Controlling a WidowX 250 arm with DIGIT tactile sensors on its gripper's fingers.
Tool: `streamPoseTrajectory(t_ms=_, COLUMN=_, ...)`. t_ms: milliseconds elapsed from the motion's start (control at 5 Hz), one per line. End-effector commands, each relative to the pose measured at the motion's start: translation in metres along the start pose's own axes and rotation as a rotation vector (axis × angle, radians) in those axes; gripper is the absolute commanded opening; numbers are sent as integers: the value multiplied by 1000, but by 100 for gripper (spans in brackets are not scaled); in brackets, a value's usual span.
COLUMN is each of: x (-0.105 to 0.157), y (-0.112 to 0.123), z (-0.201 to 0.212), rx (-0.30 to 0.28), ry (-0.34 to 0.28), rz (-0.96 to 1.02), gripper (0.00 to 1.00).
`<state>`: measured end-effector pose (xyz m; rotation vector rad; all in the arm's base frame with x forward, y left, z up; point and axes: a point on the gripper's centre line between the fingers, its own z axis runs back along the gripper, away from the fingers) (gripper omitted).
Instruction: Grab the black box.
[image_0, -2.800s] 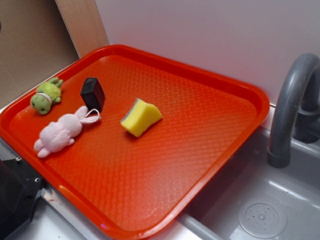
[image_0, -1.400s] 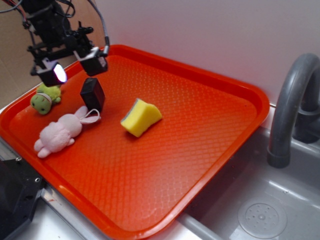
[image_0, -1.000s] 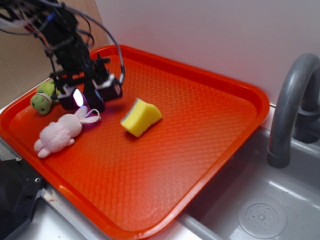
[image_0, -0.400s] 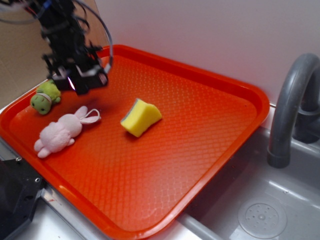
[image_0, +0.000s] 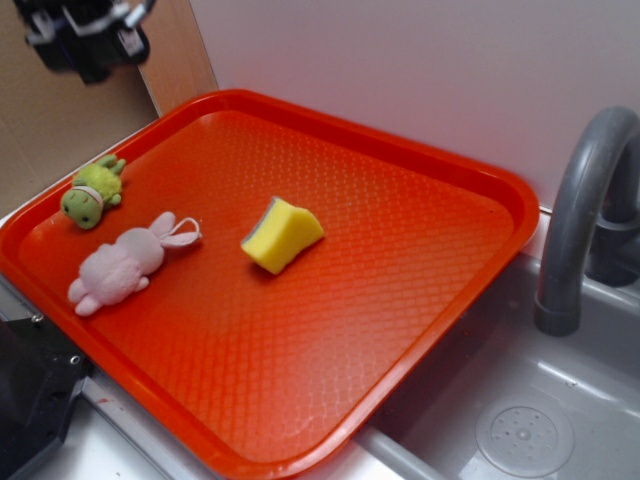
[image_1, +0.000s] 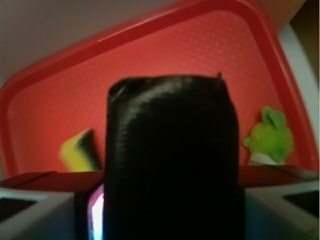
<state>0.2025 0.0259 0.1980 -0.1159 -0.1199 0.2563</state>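
The fingers (image_1: 170, 220) are clamping the black box (image_1: 172, 160) high above the red tray (image_0: 450, 190); a weakening grip risks dropping it.

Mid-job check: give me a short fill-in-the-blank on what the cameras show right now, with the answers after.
1. The small matte black rectangular box sits between the gripper jaws, lifted off the ____ plastic tray.
2. The yellow sponge wedge lies near the tray's ____.
3. The pink plush bunny lies beside the ____ plush frog.

Answers: red; middle; green
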Motion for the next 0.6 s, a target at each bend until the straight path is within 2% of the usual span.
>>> streamPoseTrajectory(t_ms=0, x=-7, y=-44, z=46, rx=55, ry=-38, rz=-103, gripper=0)
streamPoseTrajectory(t_ms=200, x=11, y=-42, z=20, rx=40, ry=-19, rz=-93, gripper=0)
streamPoseTrajectory(t_ms=400, x=31, y=-37, z=-2, rx=74, ry=-9, rz=-106, gripper=0)
